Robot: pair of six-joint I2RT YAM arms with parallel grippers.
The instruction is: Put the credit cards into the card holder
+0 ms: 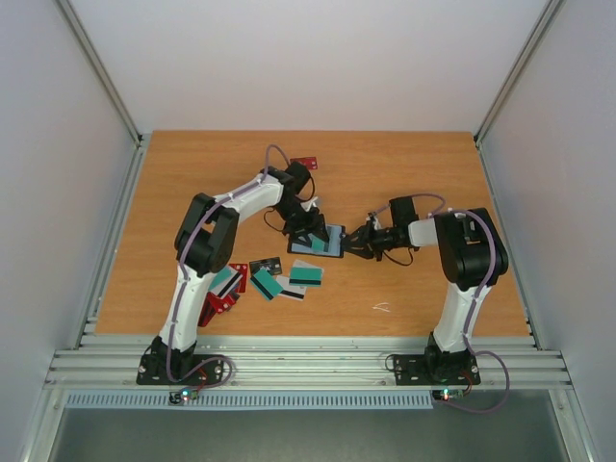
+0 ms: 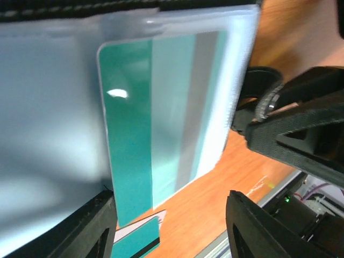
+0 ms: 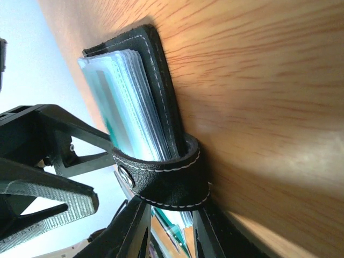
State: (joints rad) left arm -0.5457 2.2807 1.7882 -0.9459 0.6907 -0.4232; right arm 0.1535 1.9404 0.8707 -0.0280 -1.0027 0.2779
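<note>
The card holder (image 1: 332, 243) lies open mid-table, black outside with pale grey-blue sleeves (image 2: 48, 123). A teal card with a pale stripe (image 2: 150, 118) sits partly inside a clear sleeve, its left long side sticking out. My left gripper (image 1: 310, 231) hovers just above the holder's left part, its jaws wide open (image 2: 172, 215) around the card's lower end without gripping it. My right gripper (image 1: 360, 241) is shut (image 3: 166, 215) on the holder's black snap strap (image 3: 166, 180) at its right edge. Several loose credit cards (image 1: 306, 275) lie in front of the holder.
Loose teal, black and white cards (image 1: 268, 284) and red ones (image 1: 217, 300) lie near the left arm's forearm. One red card (image 1: 305, 163) lies at the back behind the left wrist. A small white scratch (image 1: 382, 307) marks the table at front right.
</note>
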